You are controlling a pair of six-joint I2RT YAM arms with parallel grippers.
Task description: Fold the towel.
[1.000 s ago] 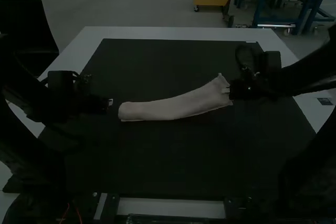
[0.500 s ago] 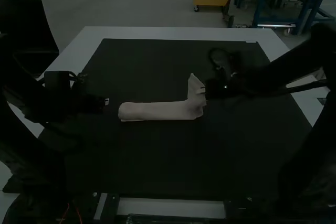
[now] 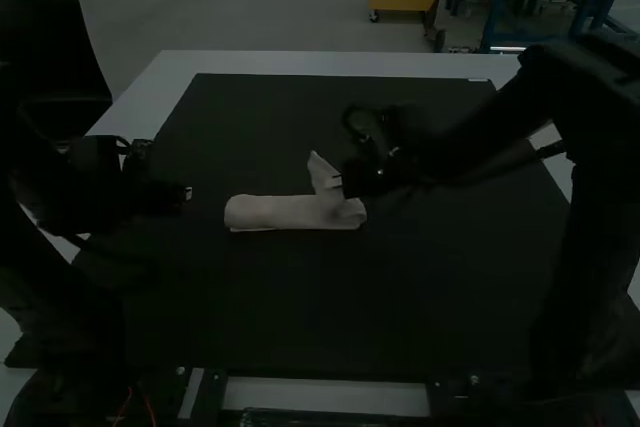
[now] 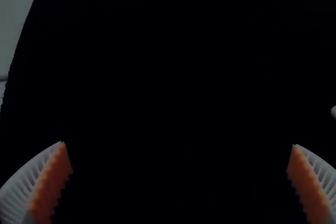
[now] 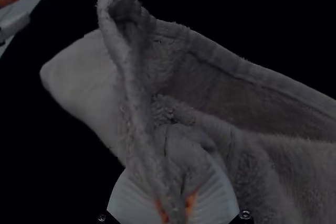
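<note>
High view: towel (image 3: 275,213) on the dark surface (image 3: 300,307), long axis left-right. Your right end effector (image 3: 336,181) pinches its raised right end; the bulk lies leftward and below, so you likely fold left along that axis. Left end effector (image 3: 188,194) apart, beyond the far end.

Left wrist view: fingers spread.

Right wrist view: fingers pressed on bunched cloth.

Dark mat on a pale table
The black mat (image 3: 300,297) spreads beneath the left gripper (image 3: 188,193) and right gripper (image 3: 336,182); the white tabletop (image 3: 330,64) borders it beyond them, a small pale strip (image 3: 478,80) at the mat's far edge.
</note>
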